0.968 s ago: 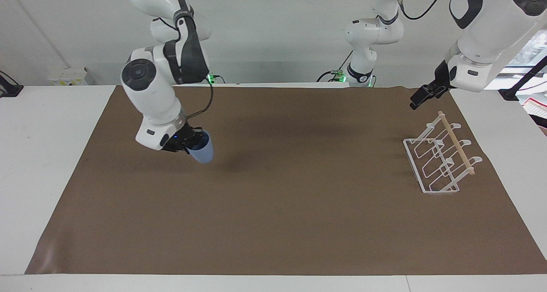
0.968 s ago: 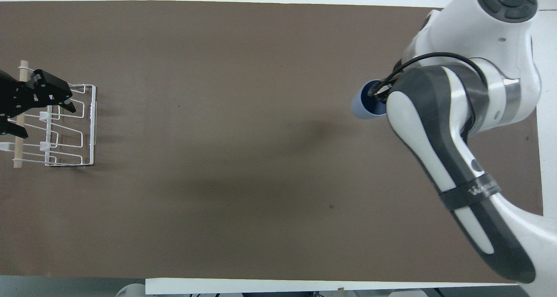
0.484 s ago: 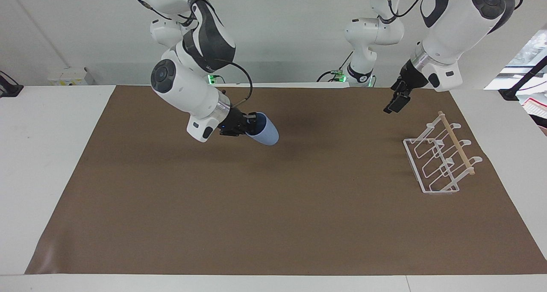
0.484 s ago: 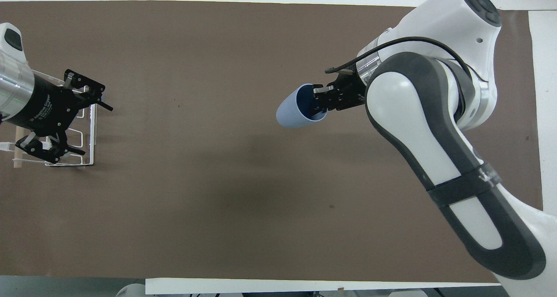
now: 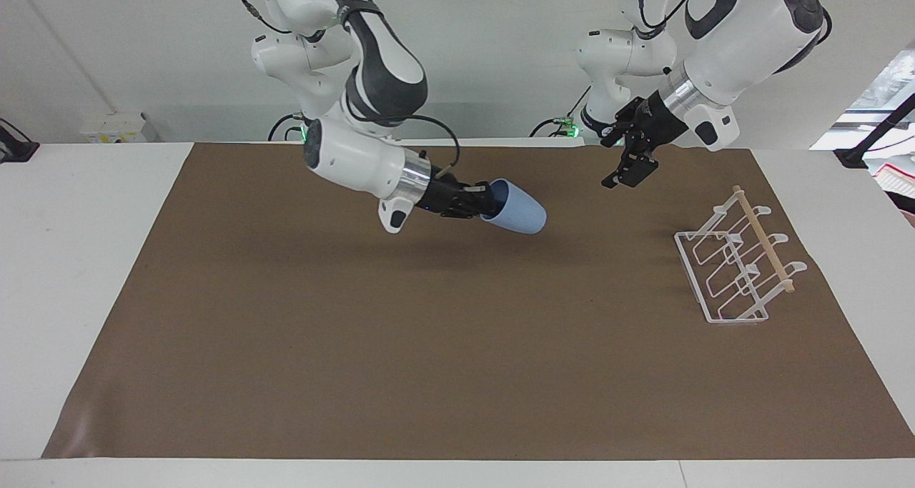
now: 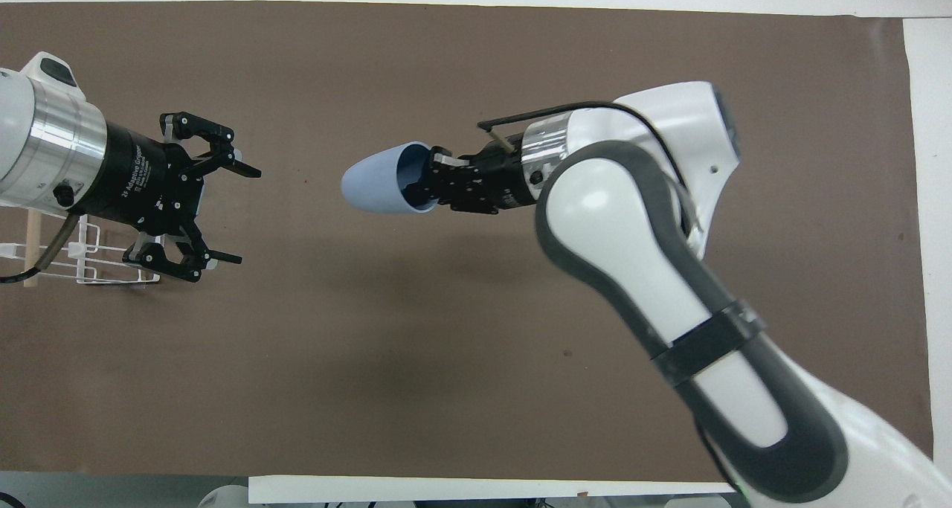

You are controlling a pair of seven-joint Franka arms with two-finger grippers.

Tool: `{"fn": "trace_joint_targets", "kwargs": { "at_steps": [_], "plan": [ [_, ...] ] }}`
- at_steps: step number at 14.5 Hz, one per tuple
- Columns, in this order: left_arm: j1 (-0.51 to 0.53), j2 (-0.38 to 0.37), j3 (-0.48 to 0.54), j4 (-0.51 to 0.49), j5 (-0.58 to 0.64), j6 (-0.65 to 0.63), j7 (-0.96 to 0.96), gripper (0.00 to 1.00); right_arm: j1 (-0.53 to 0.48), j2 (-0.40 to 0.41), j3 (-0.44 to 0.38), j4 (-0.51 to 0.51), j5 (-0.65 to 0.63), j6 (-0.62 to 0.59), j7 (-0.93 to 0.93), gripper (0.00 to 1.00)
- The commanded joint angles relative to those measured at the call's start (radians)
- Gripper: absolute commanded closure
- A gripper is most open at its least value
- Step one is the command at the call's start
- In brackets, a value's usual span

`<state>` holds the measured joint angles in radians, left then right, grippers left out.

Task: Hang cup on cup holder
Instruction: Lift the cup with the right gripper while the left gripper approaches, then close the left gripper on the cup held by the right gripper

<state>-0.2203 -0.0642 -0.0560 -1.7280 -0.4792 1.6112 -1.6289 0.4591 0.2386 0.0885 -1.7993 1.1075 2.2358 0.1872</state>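
The light blue cup (image 5: 520, 213) (image 6: 375, 187) hangs on its side in the air over the middle of the mat, base pointing toward the left arm's end. My right gripper (image 5: 490, 201) (image 6: 428, 184) is shut on its rim, with one finger inside the mouth. My left gripper (image 5: 611, 161) (image 6: 244, 214) hovers open a short way from the cup's base, fingers aimed at it and holding nothing. The white wire cup holder (image 5: 763, 241) (image 6: 30, 255) stands on the mat at the left arm's end; in the overhead view the left arm covers most of it.
A brown mat (image 5: 457, 374) covers most of the white table (image 5: 71, 259). Both arms' bases stand at the robots' edge of the table. Nothing else lies on the mat.
The right arm carried the cup from its own end of the mat to the middle and tipped it level. The left gripper swung from over the cup holder toward the cup.
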Motion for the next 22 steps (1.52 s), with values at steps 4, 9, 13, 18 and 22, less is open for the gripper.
{"fn": "trace_joint_targets", "kwargs": {
  "at_steps": [4,9,13,18,22],
  "plan": [
    [0.004,-0.034,0.010,-0.054,-0.076,0.099,-0.094,0.00,0.062,-0.039,-0.001,-0.046,0.034,0.073,0.060,1.00],
    [-0.088,-0.075,0.007,-0.192,-0.075,0.280,-0.086,0.00,0.102,-0.039,-0.001,-0.045,0.037,0.080,0.083,1.00],
    [-0.119,-0.077,0.005,-0.251,-0.076,0.322,-0.085,0.00,0.104,-0.039,-0.001,-0.041,0.037,0.082,0.089,1.00],
    [-0.120,-0.078,0.005,-0.298,-0.075,0.341,-0.065,0.01,0.102,-0.039,-0.001,-0.041,0.037,0.082,0.089,1.00],
    [-0.120,-0.085,0.005,-0.311,-0.073,0.335,-0.034,1.00,0.102,-0.039,-0.001,-0.041,0.037,0.084,0.089,1.00]
  ]
}}
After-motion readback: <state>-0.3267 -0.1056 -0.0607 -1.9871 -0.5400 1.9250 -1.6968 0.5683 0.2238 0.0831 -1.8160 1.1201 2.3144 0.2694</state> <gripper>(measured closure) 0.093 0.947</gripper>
